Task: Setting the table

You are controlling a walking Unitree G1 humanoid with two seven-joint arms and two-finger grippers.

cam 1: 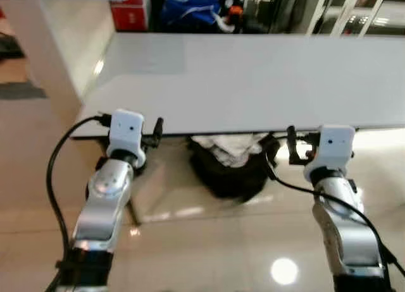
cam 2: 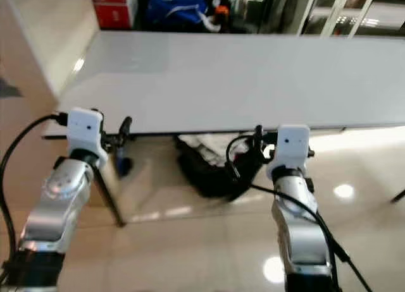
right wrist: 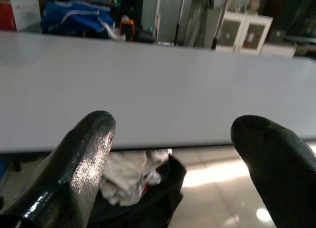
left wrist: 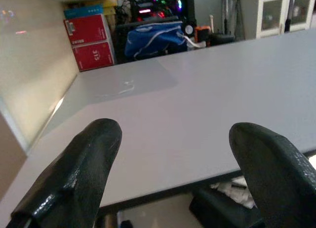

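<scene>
A long white table (cam 1: 253, 77) stands on glossy beige floor (cam 1: 209, 241). At 1 o'clock, glass-doored cabinets (left wrist: 276, 13); at 11, red boxes (left wrist: 91, 40).

Both arms: brushed silver metal forearm shells, rounded, with glossy highlights. Each wrist ends in a white boxy plastic housing with small dark dots on its face, left (cam 1: 125, 129), right (cam 1: 336, 144). Thick black cable loops off the left housing (cam 1: 56, 154) and runs down beside the forearm; a thinner black cable trails along the right forearm (cam 1: 354, 210). Left gripper (left wrist: 173, 154) and right gripper (right wrist: 173, 149): two fat, glossy black rounded fingers each, gap between them wide.
</scene>
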